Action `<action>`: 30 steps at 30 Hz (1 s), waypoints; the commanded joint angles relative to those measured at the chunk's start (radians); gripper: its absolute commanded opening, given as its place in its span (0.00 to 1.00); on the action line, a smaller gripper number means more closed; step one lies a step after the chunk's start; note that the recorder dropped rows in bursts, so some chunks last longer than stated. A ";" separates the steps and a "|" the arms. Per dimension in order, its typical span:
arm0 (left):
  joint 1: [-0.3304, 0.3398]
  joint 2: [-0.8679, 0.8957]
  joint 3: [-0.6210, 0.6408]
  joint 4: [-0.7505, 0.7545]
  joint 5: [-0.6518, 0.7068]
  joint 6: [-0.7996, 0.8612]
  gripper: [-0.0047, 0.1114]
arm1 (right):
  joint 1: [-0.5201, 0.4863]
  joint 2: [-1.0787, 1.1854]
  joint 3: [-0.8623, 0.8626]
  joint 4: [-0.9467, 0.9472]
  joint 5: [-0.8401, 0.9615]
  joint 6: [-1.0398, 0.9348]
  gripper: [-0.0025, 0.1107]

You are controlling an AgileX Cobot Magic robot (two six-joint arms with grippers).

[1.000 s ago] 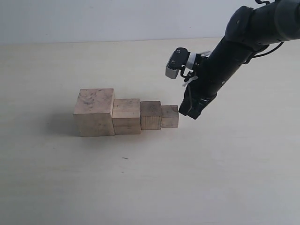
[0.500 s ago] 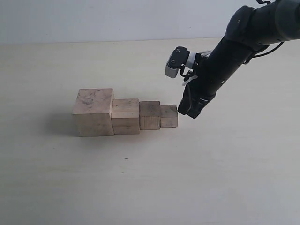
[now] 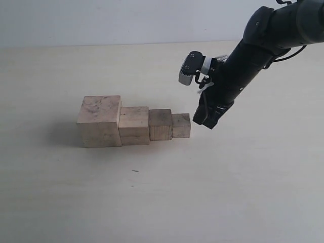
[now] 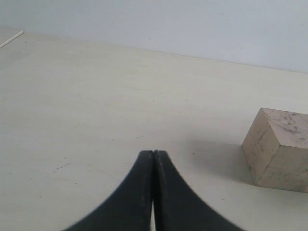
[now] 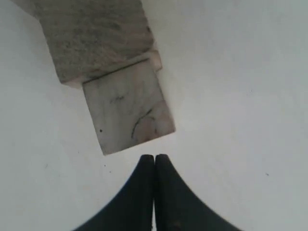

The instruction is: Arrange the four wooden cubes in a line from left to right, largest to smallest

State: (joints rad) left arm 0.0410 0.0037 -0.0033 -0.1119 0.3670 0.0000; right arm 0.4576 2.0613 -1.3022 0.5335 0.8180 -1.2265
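Four wooden cubes stand side by side in a row on the table. The largest cube (image 3: 99,120) is at the left, then a smaller cube (image 3: 134,125), a still smaller one (image 3: 160,124), and the smallest cube (image 3: 181,125) at the right end. My right gripper (image 3: 204,121) is shut and empty, just right of the smallest cube (image 5: 127,106), with a small gap between them. My left gripper (image 4: 153,153) is shut and empty above bare table; its view shows the largest cube (image 4: 279,149) off to one side. The left arm does not show in the exterior view.
The pale table (image 3: 212,192) spreads wide in front of and behind the row. A pale wall (image 3: 126,20) bounds the far edge. The right arm (image 3: 263,45) slants down from the upper right.
The whole row of cubes has slid slightly to the left. The right gripper has stayed almost in place, so a small gap has opened between it and the smallest cube.
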 commanded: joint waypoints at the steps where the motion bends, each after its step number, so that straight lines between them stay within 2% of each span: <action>1: -0.006 -0.004 0.003 -0.005 -0.005 0.000 0.04 | -0.004 -0.001 0.001 -0.034 -0.004 0.026 0.02; 7: -0.006 -0.004 0.003 -0.005 -0.005 0.000 0.04 | -0.004 -0.035 -0.023 -0.047 -0.034 0.119 0.02; 12: -0.006 -0.004 0.003 -0.005 -0.005 0.000 0.04 | -0.011 -0.137 -0.036 -0.148 -0.173 0.512 0.02; 16: -0.006 -0.004 0.003 -0.005 -0.005 0.000 0.04 | -0.024 -0.260 0.049 -0.113 -0.283 0.650 0.02; 22: -0.006 -0.004 0.003 -0.005 -0.005 0.000 0.04 | -0.024 -0.484 0.263 0.131 -0.385 0.643 0.02; 30: -0.006 -0.004 0.003 -0.005 -0.005 0.000 0.04 | -0.024 -0.705 0.328 0.147 -0.270 0.704 0.02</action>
State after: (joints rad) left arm 0.0410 0.0037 -0.0033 -0.1119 0.3670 0.0000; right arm 0.4374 1.4139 -0.9817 0.6714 0.5123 -0.5410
